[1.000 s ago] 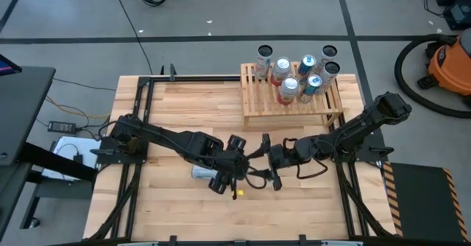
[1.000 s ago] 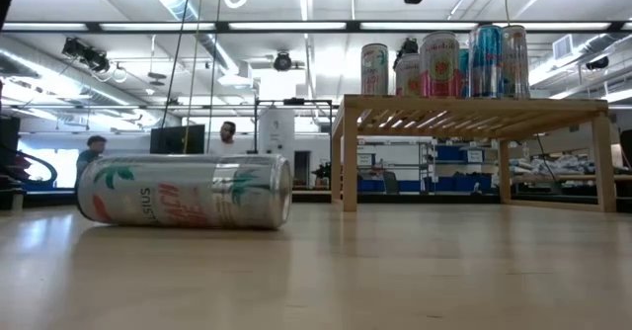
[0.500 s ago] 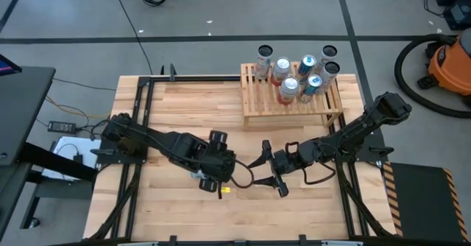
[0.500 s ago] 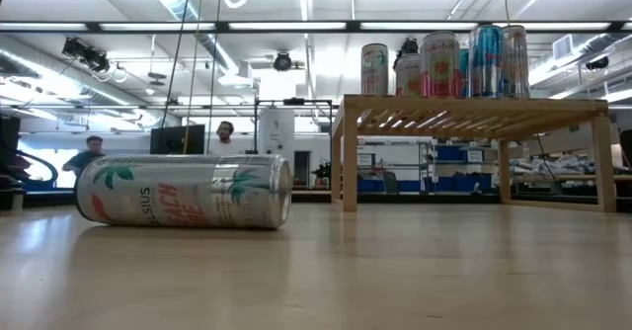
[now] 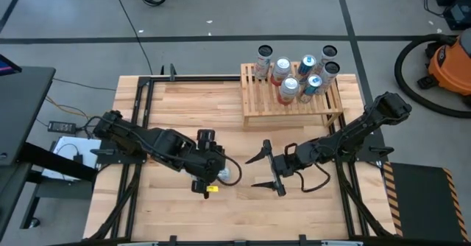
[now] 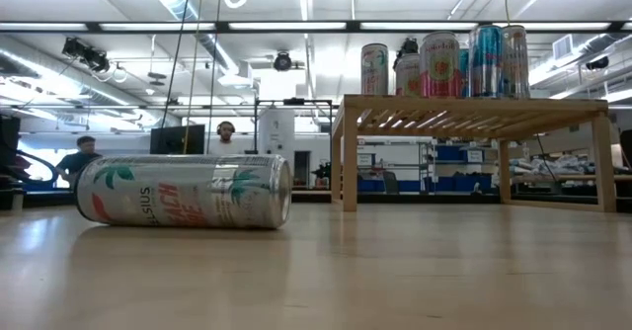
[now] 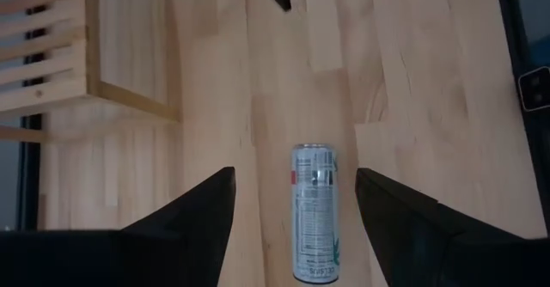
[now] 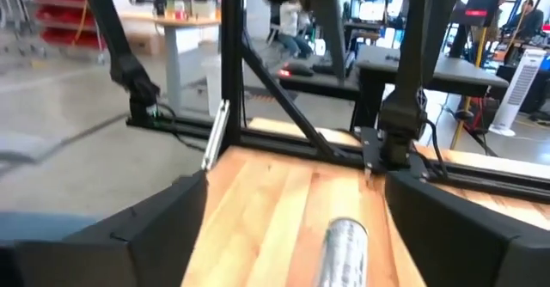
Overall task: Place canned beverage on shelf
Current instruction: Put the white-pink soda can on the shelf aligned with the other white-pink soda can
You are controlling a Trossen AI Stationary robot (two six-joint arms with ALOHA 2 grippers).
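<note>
step in hand: approach. the can lies on its side at the counter's lower centre. left gripper above it, jaws apart. right gripper beside, jaws apart. next: close on can, stand it on the shelf, upper right.

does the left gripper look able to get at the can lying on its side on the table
Probably yes. The left gripper is open, and the lying can sits lengthwise between its fingers on bare table, nothing between them. The right gripper is open too, apart from the can.
</note>
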